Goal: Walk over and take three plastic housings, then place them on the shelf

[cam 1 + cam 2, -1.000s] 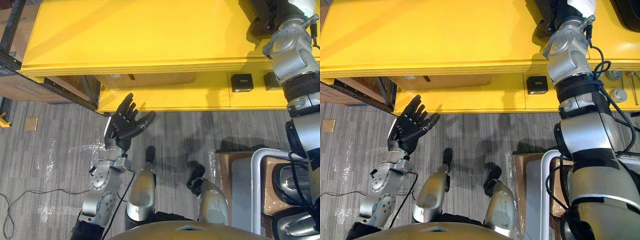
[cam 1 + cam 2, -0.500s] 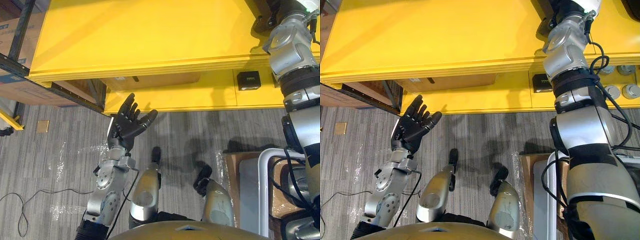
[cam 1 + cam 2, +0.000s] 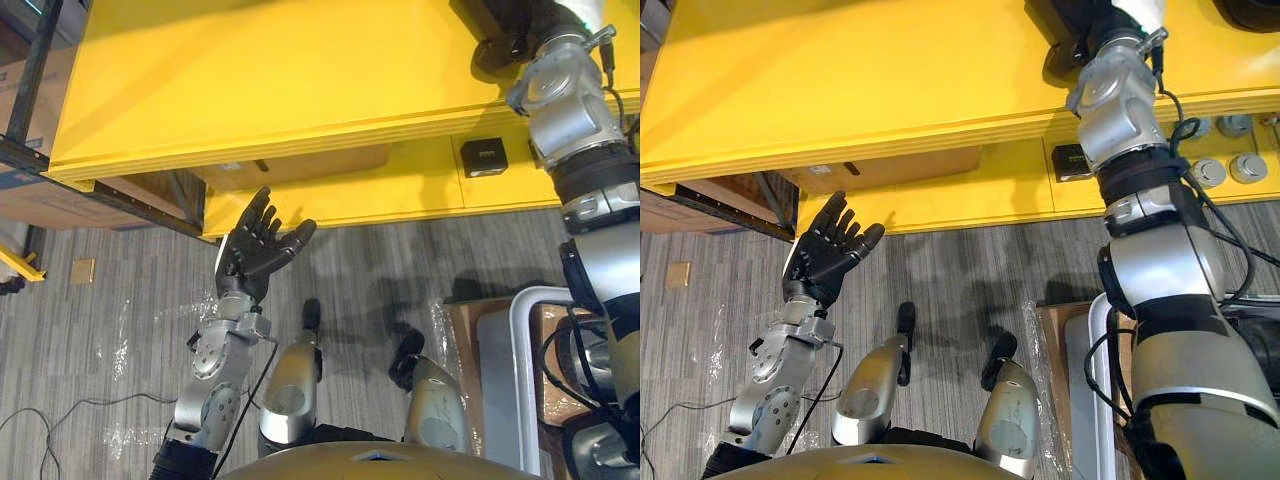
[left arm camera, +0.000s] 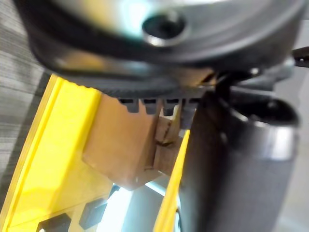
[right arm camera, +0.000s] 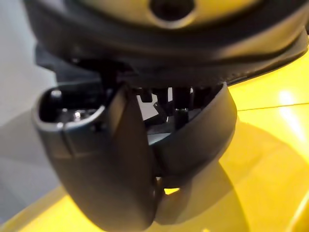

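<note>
Floor and clutter, as I see them from the head camera.
The grey carpet floor (image 3: 400, 250) has shiny film patches (image 3: 120, 330) on the left, and a small brown square (image 3: 83, 270) lies further left, near a yellow bar (image 3: 18, 262). A cardboard box (image 3: 300, 162) stands on the yellow lower shelf. To its right I see a small black box (image 3: 483, 157) and, apart from it, several round metal parts (image 3: 1210, 172). At lower right a white frame (image 3: 520, 340) stands over flat cardboard (image 3: 455, 330).
</note>
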{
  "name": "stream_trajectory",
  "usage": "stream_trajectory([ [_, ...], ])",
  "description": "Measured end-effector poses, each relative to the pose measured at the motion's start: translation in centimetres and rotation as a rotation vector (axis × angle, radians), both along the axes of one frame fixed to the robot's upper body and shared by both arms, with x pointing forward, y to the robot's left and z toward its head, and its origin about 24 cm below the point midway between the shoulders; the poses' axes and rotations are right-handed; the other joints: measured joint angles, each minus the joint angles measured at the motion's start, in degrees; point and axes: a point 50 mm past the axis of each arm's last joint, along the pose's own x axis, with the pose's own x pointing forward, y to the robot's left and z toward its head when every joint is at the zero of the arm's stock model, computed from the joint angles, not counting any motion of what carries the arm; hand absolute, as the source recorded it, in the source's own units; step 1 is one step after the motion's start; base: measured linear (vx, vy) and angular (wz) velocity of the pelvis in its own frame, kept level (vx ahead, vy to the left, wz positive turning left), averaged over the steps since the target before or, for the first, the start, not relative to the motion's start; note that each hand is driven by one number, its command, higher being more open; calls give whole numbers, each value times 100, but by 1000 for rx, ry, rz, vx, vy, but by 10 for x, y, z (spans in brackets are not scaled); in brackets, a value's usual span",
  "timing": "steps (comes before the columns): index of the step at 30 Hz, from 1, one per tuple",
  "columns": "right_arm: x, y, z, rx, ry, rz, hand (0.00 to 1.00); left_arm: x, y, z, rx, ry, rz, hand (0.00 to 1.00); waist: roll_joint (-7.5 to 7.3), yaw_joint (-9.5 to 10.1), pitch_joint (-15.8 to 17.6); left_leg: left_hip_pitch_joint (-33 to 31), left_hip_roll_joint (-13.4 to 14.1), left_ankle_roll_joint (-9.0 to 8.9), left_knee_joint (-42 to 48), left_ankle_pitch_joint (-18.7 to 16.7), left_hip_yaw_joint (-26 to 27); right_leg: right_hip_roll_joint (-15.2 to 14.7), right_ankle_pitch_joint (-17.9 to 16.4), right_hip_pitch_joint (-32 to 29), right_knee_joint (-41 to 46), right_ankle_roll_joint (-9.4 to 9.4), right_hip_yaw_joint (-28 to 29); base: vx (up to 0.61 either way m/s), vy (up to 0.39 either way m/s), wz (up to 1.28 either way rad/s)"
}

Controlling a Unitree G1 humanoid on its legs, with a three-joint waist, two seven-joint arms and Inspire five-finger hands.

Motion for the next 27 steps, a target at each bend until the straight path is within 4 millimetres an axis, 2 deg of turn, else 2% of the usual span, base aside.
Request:
stream_trajectory([
  [3,3,11,-6,16,3,29,100,0,-1,-1,3,5,-4,100,1,-2,-24,67,40,-15,-5,-11,47,21,-1,36,0,-4,37,-9,3,-9],
  [6,6,21,-23,35,20,56,100,-1,-5,-4,2,28,-23,100,-8,12,-214,78,58,-19,-24,-13,47,47,0,58,-31,-7,25,0,0,0],
  [11,4,38,-32,114,13,153,100,-3,-9,-5,-26,35,-22,100,-6,-3,-360,206,48,-9,-109,-4,49,91,35,222,-177,34,-13,9,0,1],
  [15,-4,57,-16,152,-67,266,100,-4,-10,-7,-25,47,-29,100,-13,-6,-427,345,43,-9,-193,-3,68,99,52,347,-245,50,-19,21,5,0],
  [16,-9,64,-6,165,-117,312,100,-5,-11,-8,-30,52,-28,100,-17,-12,-441,400,44,-7,-216,-2,70,111,62,419,-300,64,-25,42,10,0],
  [20,-27,83,19,171,-266,464,100,-8,-10,-12,-31,68,-29,100,-150,-68,-700,482,38,-7,-320,-2,87,133,104,522,-457,105,-33,48,12,1],
  [22,-30,85,23,210,-289,510,100,-12,-8,-15,-29,78,-32,100,-222,-147,-805,523,27,11,-323,-16,86,141,137,610,-575,130,-57,26,9,2],
  [24,-32,75,26,254,-306,534,100,-12,-8,-16,-25,77,-39,100,-272,-149,-842,565,24,20,-323,-61,111,156,165,673,-683,148,-48,-5,16,-1],
  [27,-42,48,19,320,-330,570,100,-14,-4,-16,-3,76,-44,100,-324,-168,-878,572,8,38,-321,-84,127,180,283,768,-886,176,-50,0,11,0],
])
